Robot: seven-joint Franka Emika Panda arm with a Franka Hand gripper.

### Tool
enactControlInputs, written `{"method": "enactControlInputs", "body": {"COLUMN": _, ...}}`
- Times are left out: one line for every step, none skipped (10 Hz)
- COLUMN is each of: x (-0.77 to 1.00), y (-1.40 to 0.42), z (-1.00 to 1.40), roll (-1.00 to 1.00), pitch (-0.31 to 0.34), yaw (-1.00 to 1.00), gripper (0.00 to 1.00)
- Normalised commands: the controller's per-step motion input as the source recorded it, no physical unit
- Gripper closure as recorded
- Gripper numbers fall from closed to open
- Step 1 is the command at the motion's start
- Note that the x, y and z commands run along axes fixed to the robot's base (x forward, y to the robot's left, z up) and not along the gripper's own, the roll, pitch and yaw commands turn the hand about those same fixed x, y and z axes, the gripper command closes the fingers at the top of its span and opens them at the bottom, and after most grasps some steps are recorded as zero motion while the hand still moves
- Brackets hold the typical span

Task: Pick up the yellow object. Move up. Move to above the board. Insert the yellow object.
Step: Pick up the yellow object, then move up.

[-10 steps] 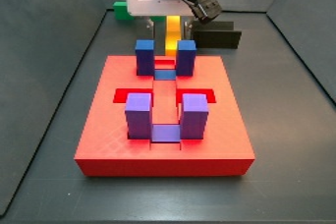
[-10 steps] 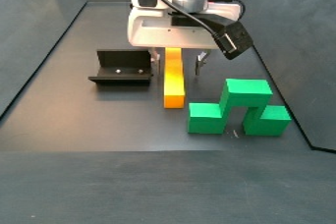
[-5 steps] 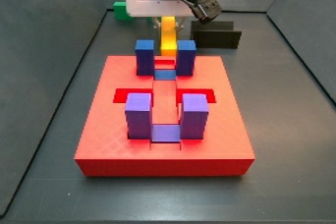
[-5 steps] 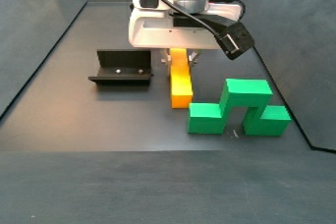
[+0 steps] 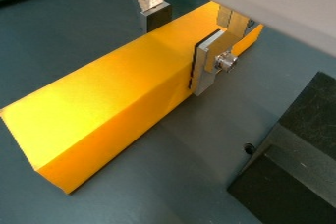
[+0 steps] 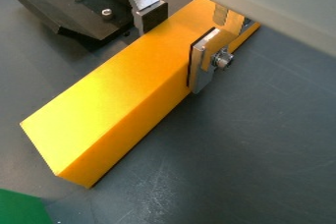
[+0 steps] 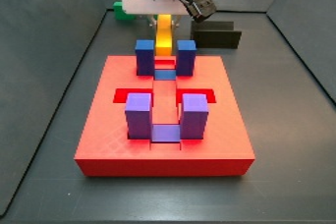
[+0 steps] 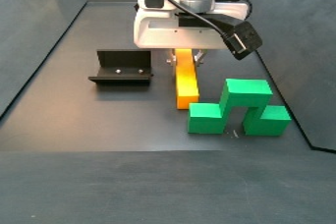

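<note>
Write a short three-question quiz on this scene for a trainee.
1. True or false: the pincer is shut on the yellow object.
2. In a side view, what stands closest to the yellow object: (a) the green blocks, (b) the fixture?
3. How many pairs of upright blocks stand on the board?

Key: 1 true, a finger on each long side; 2 a; 3 two.

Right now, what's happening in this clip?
The robot arm's gripper has its two fingers closed on the sides of the yellow object, near the middle of the bar. In a side view the bar lies on the table, between the fixture and the green blocks. The board sits apart; the bar is not inserted there yet.
</note>
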Motion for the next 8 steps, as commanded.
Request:
{"method": "enactControlInputs", "body": {"x": 0.0, "y": 0.0, "z": 0.0, "roll": 0.0, "pitch": 0.0, "yaw": 0.0, "gripper": 1.0}}
{"method": "enactControlInputs", "body": {"x": 0.0, "y": 0.0, "z": 0.0, "roll": 0.0, "pitch": 0.0, "yaw": 0.0, "gripper": 1.0}}
{"method": "enactControlInputs", "body": {"x": 0.0, "y": 0.0, "z": 0.0, "roll": 0.0, "pitch": 0.0, "yaw": 0.0, "gripper": 1.0}}
{"method": "enactControlInputs", "body": {"x": 0.0, "y": 0.0, "z": 0.0, "roll": 0.0, "pitch": 0.0, "yaw": 0.0, "gripper": 1.0}}
{"method": "enactControlInputs", "body": {"x": 0.0, "y": 0.0, "z": 0.0, "roll": 0.0, "pitch": 0.0, "yaw": 0.0, "gripper": 1.0}}
{"method": "enactControlInputs", "body": {"x": 0.0, "y": 0.0, "z": 0.0, "roll": 0.0, "pitch": 0.0, "yaw": 0.0, "gripper": 1.0}}
{"method": "enactControlInputs", "body": {"x": 0.0, "y": 0.0, "z": 0.0, "roll": 0.0, "pitch": 0.0, "yaw": 0.0, "gripper": 1.0}}
{"method": "enactControlInputs", "body": {"x": 0.0, "y": 0.0, "z": 0.83, "roll": 0.0, "pitch": 0.0, "yaw": 0.0, "gripper": 1.0}}
